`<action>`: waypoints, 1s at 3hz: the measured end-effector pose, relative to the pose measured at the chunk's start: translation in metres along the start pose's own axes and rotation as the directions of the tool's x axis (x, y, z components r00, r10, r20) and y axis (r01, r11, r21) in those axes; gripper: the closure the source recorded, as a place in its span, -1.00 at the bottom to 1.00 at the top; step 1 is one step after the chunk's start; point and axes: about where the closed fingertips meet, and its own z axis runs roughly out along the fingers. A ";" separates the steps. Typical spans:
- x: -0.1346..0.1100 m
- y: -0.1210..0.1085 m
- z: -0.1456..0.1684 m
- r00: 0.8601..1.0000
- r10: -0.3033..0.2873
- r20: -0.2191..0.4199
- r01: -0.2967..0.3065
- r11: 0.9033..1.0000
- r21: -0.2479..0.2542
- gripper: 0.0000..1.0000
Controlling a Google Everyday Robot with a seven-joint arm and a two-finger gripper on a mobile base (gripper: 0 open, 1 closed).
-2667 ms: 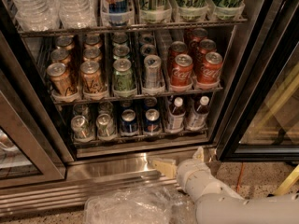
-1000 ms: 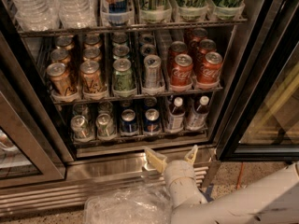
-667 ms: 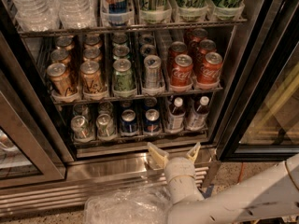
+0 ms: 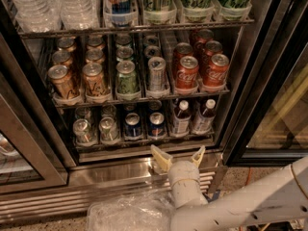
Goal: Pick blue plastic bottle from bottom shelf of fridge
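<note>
Just above fingers [image 4: 160,159], on bottom shelf [image 4: 110,146]: blue plastic bottle [image 4: 181,118]; second bottle [image 4: 204,116] close right, blue-topped can [image 4: 156,124] left. Gripper [image 4: 178,150] below shelf edge, fingers spread wide, empty. Risk: clipping shelf edge, toppling second bottle.

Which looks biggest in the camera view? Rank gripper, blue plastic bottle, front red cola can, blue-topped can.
1. Gripper, open below the bottom shelf; nearest the camera, which inflates it.
2. Blue plastic bottle and front red cola can: look alike, no ranking.
3. Blue-topped can: smallest.
</note>
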 end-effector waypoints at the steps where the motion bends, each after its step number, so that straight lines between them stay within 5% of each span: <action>1: 0.005 -0.002 0.007 1.000 -0.010 0.015 0.010 1.000 0.011 -1.00; 3: 0.021 -0.006 0.019 0.997 -0.051 0.050 0.052 0.999 -0.014 -1.00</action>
